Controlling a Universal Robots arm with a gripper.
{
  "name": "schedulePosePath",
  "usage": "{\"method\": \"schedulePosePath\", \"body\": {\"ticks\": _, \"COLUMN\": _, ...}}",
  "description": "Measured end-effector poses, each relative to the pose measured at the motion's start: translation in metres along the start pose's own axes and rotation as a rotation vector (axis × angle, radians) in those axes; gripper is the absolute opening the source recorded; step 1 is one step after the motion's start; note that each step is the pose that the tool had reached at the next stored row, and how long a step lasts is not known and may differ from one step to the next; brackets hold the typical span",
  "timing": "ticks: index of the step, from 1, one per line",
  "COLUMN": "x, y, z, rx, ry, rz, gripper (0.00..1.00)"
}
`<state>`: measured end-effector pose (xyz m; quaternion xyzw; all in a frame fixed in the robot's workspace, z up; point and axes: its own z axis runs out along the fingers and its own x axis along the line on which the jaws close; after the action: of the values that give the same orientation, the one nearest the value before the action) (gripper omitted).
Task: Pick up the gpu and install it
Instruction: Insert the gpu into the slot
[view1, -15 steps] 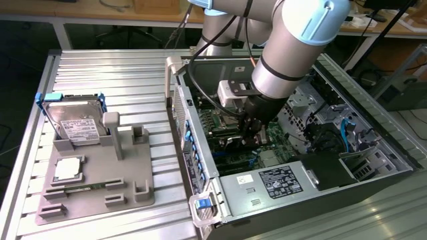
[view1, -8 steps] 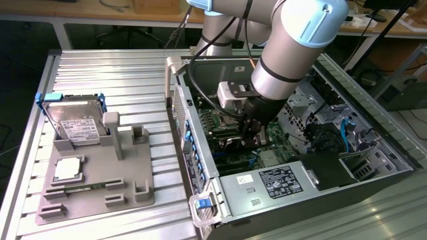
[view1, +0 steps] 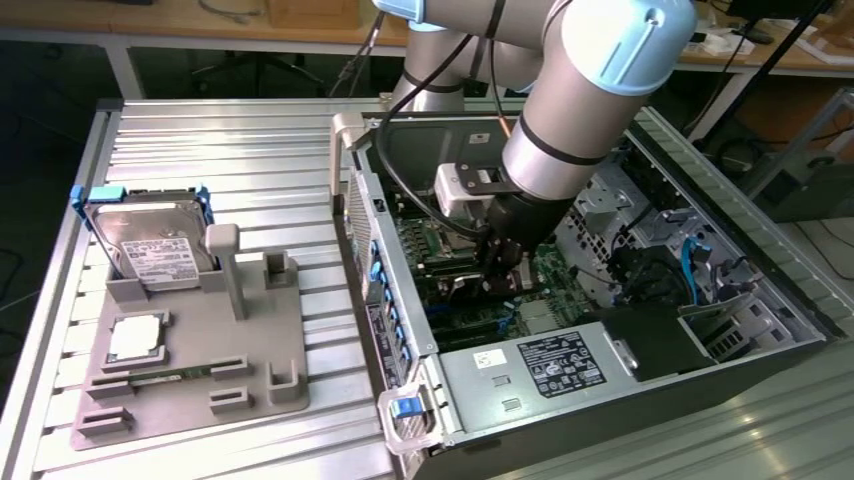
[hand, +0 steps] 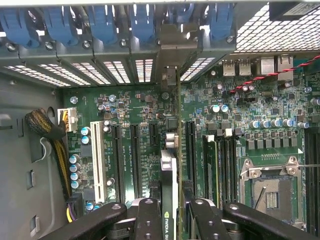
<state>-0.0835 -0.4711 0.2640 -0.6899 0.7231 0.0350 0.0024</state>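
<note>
While pinching gpu (hand: 168, 175) edge-on w/ gripper (hand: 175, 217) over mobo (hand: 135, 100), could jam if tilted or misaligned w/ slot, or snag on rear case wall (hand: 75, 55).

The arm (view1: 587, 90) reaches steeply down into the open computer case (view1: 380, 250), forearm tilted and wrist pointing downward. Its gripper (view1: 505, 272) hangs inside the case near the middle, fingers (hand: 149, 220) clamped on both faces of the edge-on gpu (hand: 168, 180).
</note>
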Motion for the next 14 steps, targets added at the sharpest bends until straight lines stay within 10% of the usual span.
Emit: {"method": "schedulePosePath", "body": {"ticks": 14, "x": -0.0025, "y": 0.0000, "z": 0.0030, "rx": -0.0002, "ry": 0.0004, "rz": 0.000, "gripper": 0.27}}
